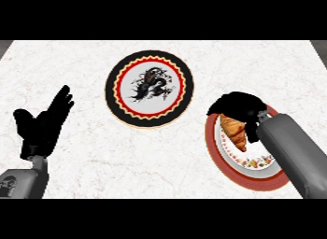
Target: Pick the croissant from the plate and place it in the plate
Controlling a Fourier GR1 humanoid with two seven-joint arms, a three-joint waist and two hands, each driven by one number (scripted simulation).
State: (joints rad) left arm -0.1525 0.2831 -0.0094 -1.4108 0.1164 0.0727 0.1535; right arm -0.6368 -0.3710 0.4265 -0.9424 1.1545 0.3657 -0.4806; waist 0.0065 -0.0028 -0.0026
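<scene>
Kitchen, white marble counter [159,154], decorated plates [149,88], croissant [235,133]

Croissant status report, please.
Right hand curled over croissant, on red-rimmed plate. Left hand open, resting. Black-rimmed plate unobstructed.

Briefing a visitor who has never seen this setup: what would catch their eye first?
First the black-rimmed plate with a dark dragon-like figure, at the counter's middle. Then the right hand curled over the croissant on the red-rimmed plate at right. The left hand rests open at left.
</scene>
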